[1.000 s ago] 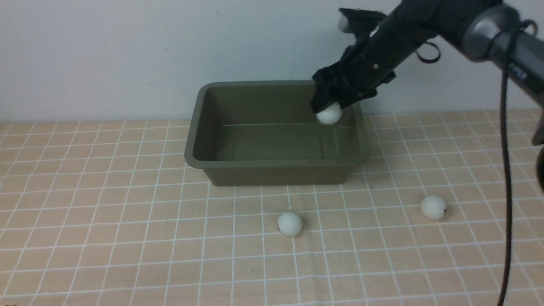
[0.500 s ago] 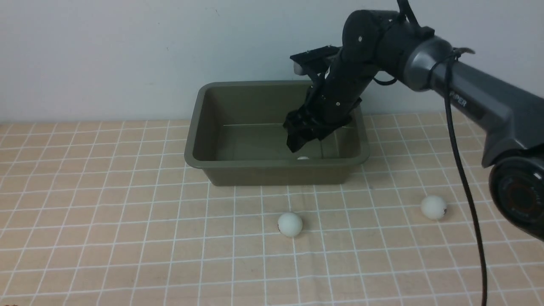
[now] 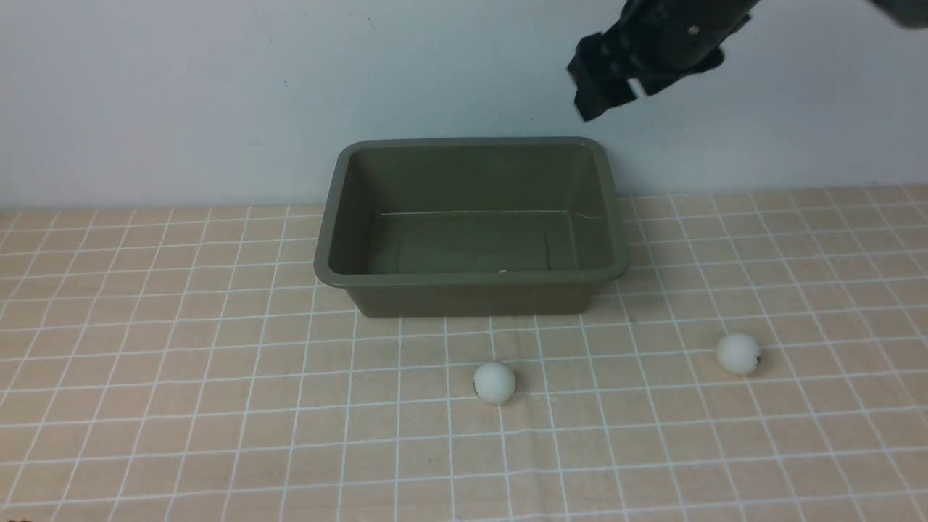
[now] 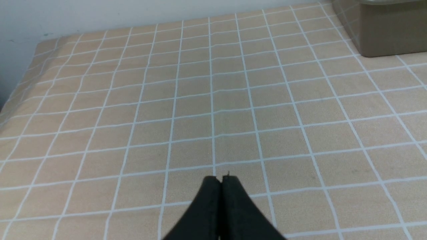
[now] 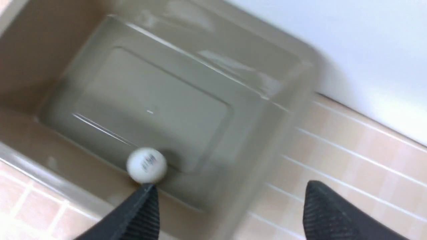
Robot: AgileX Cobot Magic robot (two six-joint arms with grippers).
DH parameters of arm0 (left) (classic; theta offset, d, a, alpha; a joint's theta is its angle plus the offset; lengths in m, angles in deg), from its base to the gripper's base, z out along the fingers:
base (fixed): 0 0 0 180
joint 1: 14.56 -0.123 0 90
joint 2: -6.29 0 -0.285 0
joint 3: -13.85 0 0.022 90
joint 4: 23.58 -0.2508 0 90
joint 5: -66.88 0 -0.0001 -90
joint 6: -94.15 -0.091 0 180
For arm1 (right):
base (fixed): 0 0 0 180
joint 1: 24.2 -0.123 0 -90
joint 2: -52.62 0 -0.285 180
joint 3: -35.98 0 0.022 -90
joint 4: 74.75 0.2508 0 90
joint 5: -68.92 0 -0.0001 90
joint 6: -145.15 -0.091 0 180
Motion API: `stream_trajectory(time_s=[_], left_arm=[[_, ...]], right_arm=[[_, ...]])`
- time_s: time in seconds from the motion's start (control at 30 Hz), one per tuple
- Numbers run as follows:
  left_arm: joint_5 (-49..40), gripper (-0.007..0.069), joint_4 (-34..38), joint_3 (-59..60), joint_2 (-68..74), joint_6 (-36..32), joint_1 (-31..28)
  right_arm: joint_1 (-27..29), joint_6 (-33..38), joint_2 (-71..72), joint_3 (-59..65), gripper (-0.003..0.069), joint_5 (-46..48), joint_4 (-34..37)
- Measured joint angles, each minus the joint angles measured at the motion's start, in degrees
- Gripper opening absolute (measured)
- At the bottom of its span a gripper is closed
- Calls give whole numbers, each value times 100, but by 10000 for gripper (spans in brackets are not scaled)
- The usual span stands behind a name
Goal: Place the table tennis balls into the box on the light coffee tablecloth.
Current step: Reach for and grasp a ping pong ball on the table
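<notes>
The olive-green box (image 3: 464, 243) stands on the light coffee tablecloth (image 3: 217, 362), near the wall. One table tennis ball (image 5: 146, 165) lies loose inside the box (image 5: 150, 100), against its near wall; from the front only its top (image 3: 502, 271) peeks over the rim. Two more balls rest on the cloth, one (image 3: 494, 382) just before the box and one (image 3: 738, 354) to its right. My right gripper (image 3: 602, 94) hangs high above the box's right back corner, open (image 5: 230, 191) and holding nothing. My left gripper (image 4: 220, 180) is shut and empty, low over bare cloth (image 4: 213, 100).
A pale wall runs close behind the box. In the left wrist view a corner of the box (image 4: 383, 33) shows far off, and the cloth's edge (image 4: 20, 86) drops away by the wall.
My right gripper went down into the box, let go of the ball, then rose up and to the right with its jaws wide. The released ball now lies in the box.
</notes>
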Motion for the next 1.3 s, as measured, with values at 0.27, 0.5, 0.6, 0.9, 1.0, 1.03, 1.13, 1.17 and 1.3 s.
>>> stream_trajectory(time_s=[0.27, 0.5, 0.6, 0.9, 1.0, 1.03, 1.13, 1.17, 1.3], left_arm=[[0, -69, 0, 0, 0, 0, 0], [0, -69, 0, 0, 0, 0, 0], [0, -69, 0, 0, 0, 0, 0], [0, -69, 0, 0, 0, 0, 0], [0, -69, 0, 0, 0, 0, 0], [0, -69, 0, 0, 0, 0, 0], [0, -69, 0, 0, 0, 0, 0], [0, -69, 0, 0, 0, 0, 0], [0, -69, 0, 0, 0, 0, 0]], right_arm=[[503, -95, 1389, 1953, 522, 6, -128], [867, -155, 1793, 4067, 522, -479, -172], [872, -155, 1723, 4607, 522, -1093, -178], [872, -164, 915, 4878, 522, -2058, -241], [872, -171, 712, 4878, 522, -2184, -330], [872, -171, 653, 4878, 522, -2227, -363], [872, -183, 497, 4878, 522, -2354, -456], [872, -183, 467, 4878, 522, -2379, -455], [872, -188, 369, 4878, 522, -2493, -469]])
